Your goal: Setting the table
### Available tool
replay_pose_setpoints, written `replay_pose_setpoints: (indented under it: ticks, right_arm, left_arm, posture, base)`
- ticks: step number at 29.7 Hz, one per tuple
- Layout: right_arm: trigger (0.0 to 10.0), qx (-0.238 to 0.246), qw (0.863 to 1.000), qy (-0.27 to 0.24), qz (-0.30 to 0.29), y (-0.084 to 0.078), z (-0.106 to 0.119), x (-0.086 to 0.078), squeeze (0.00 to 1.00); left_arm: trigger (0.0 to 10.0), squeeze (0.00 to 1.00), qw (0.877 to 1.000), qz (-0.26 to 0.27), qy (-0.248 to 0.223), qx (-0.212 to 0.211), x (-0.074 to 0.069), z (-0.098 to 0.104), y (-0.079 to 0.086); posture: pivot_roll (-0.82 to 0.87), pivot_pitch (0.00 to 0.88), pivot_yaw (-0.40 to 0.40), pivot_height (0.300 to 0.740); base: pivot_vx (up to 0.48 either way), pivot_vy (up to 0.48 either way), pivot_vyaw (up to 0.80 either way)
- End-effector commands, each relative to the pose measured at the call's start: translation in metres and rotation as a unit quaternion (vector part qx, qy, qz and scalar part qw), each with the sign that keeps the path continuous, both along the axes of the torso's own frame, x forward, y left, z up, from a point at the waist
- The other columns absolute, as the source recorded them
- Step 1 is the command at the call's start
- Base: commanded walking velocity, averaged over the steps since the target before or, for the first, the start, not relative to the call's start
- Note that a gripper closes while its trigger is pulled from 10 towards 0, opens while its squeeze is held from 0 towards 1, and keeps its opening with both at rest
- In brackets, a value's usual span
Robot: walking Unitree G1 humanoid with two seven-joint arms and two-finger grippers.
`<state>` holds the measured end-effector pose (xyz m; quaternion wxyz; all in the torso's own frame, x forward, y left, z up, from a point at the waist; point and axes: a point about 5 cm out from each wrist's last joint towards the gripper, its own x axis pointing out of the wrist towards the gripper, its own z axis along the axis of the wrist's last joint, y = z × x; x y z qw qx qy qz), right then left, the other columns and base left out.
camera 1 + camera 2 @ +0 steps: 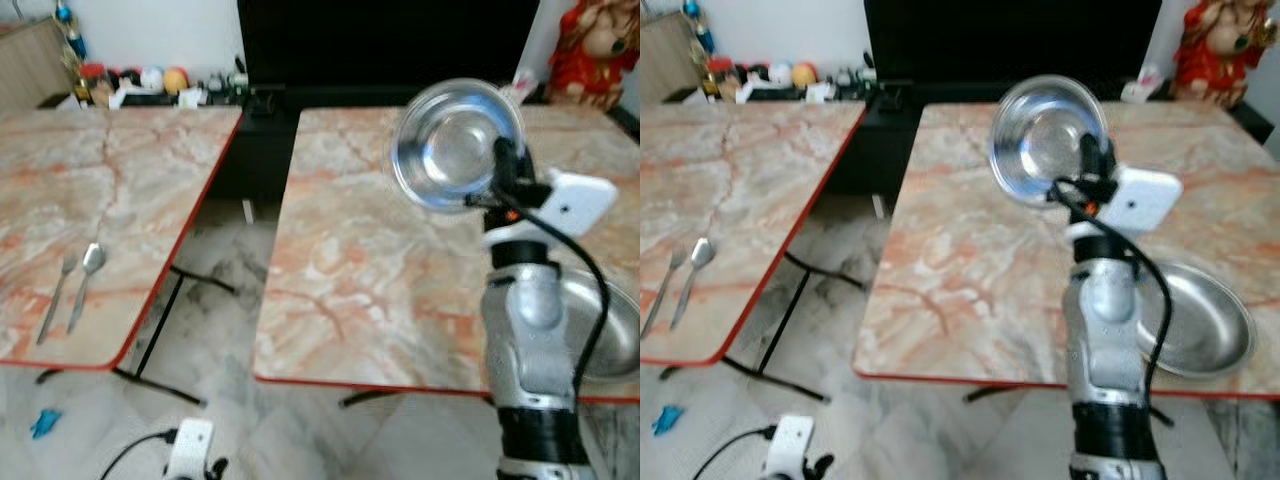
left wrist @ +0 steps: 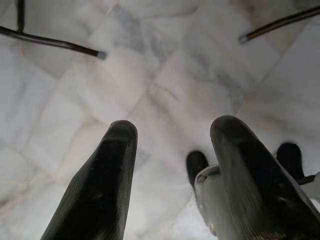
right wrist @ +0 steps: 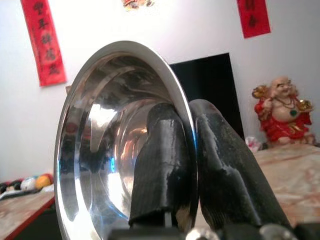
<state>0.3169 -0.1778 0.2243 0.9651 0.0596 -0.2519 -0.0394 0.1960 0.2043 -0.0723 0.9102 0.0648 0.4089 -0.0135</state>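
1. Bowl (image 1: pixel 455 143) was clamped by its rim in the right gripper (image 3: pixel 192 160), tipped on edge above the right table's (image 1: pixel 350 290) far half.
2. Larger steel dish (image 1: pixel 610 325) sat at that table's near right corner, just beside the right arm.
3. Left gripper (image 2: pixel 172 165) hung over the floor, fingers apart.

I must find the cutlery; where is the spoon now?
The spoon lies on the left table, near its front edge, beside the fork.

You see a polished, mirror-bright steel bowl (image 1: pixel 455 145), a duller metal plate (image 1: pixel 1205 325), and glossy marble-patterned surfaces (image 1: pixel 360 260) edged red.
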Motion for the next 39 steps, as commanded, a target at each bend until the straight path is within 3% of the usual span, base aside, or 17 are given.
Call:
replay_pose_setpoints:
  ticks: [1,7,11,14,15,18,22,24,32,37,39]
  right_arm:
    - [10.0,-0.001,1.0,-0.013,0.009,0.006,0.007,-0.002,0.0]
    - [10.0,0.005,1.0,-0.004,-0.014,-0.001,0.005,-0.005,0.0]
    - [10.0,0.018,0.998,0.022,-0.064,-0.014,0.0,-0.011,0.0]
    - [10.0,0.064,0.987,0.064,-0.135,-0.03,-0.011,-0.018,0.0]
    - [10.0,0.108,0.981,0.066,-0.147,-0.033,-0.015,-0.022,0.0]
    - [10.0,0.121,0.974,0.08,-0.177,-0.037,-0.02,-0.028,0.0]
    - [10.0,0.171,0.95,0.095,-0.245,-0.046,-0.03,-0.043,0.0]
    - [10.0,0.171,0.943,0.106,-0.267,-0.046,-0.033,-0.05,0.0]
    - [10.0,0.192,0.935,0.151,-0.258,-0.043,-0.044,-0.056,0.0]
    - [10.0,0.265,0.901,0.195,-0.283,-0.05,-0.068,-0.066,0.0]
    - [10.0,0.272,0.898,0.195,-0.285,-0.052,-0.068,-0.067,0.0]
  left_arm:
    - [10.0,0.0,1.0,0.001,0.001,0.004,-0.002,0.0,0.004]
    - [10.0,0.0,1.0,-0.001,0.004,0.002,-0.003,-0.001,0.004]
    - [10.0,0.0,1.0,-0.002,0.008,0.0,-0.003,-0.001,0.005]
    - [10.0,0.0,1.0,-0.005,0.01,0.0,-0.003,-0.001,0.005]
    - [10.0,0.0,1.0,-0.006,0.01,0.0,-0.003,-0.001,0.005]
    - [10.0,0.0,1.0,-0.008,0.012,0.001,-0.004,-0.001,0.005]
    - [10.0,0.0,1.0,-0.011,0.014,0.003,-0.005,-0.002,0.006]
    - [10.0,0.0,1.0,-0.013,0.016,0.003,-0.006,-0.002,0.006]
    - [10.0,0.0,1.0,-0.019,0.021,0.004,-0.008,-0.004,0.005]
    - [10.0,0.0,1.0,-0.018,0.024,0.002,-0.008,-0.004,0.003]
    - [10.0,0.0,1.0,-0.019,0.024,0.002,-0.008,-0.004,0.003]
  posture:
    - [-0.03,0.007,0.032,0.74]
    - [-0.03,0.009,0.034,0.74]
    - [-0.04,0.01,0.036,0.74]
    - [-0.04,0.01,0.038,0.74]
    - [-0.04,0.007,0.038,0.74]
    - [-0.04,0.009,0.039,0.74]
    - [-0.04,0.005,0.039,0.74]
    - [-0.04,0.006,0.04,0.74]
    - [-0.05,0.005,0.038,0.74]
    - [-0.05,0.005,0.038,0.74]
    - [-0.05,0.005,0.038,0.74]
  base:
    - [0.0,0.0,0.0]
    - [0.0,0.0,0.0]
    - [0.0,0.0,0.0]
    - [0.0,0.0,0.0]
    - [0.0,0.0,0.0]
    - [0.0,0.0,0.0]
    - [0.0,0.0,0.0]
    - [0.0,0.0,0.0]
    - [0.0,0.0,0.0]
    - [0.0,0.0,0.0]
    - [0.0,0.0,0.0]
